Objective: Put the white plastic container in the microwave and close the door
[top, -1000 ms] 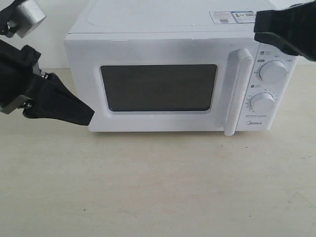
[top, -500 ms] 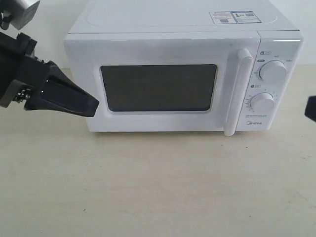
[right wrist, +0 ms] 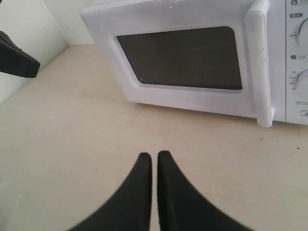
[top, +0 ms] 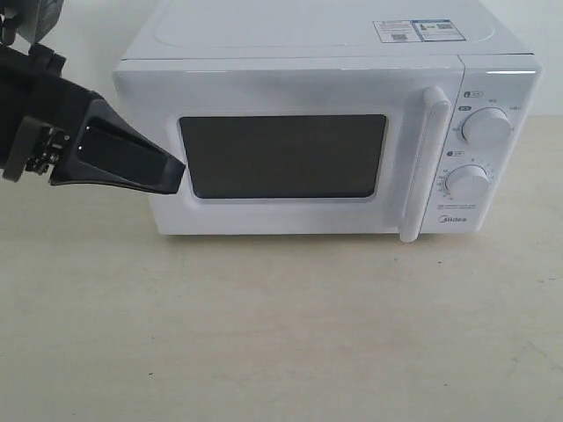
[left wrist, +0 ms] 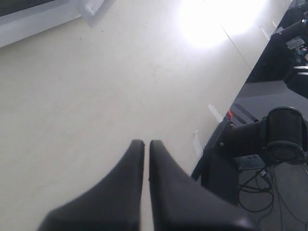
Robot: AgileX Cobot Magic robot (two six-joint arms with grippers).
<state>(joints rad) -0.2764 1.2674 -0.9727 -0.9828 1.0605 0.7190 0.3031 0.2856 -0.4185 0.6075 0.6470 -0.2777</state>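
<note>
We see the microwave (top: 325, 79) with its door (top: 290, 215) closed flush. The container shows in no view; it may sit behind the dark window (top: 281, 156), but we cannot tell. That is our first worry: if it is not inside, the closed door counts for nothing.

The left gripper (top: 174, 174), fingers pressed together, hangs at nine o'clock of the window, its tip overlapping the door's edge in the exterior view. We cannot tell whether it touches. A swing toward three o'clock would scrape the door or shove the microwave.

The right gripper (right wrist: 154, 155), fingers also together and empty, hovers out of the exterior view, off past its right side. A careless move toward the handle (right wrist: 260, 62) could catch it and pull the door ajar.
</note>
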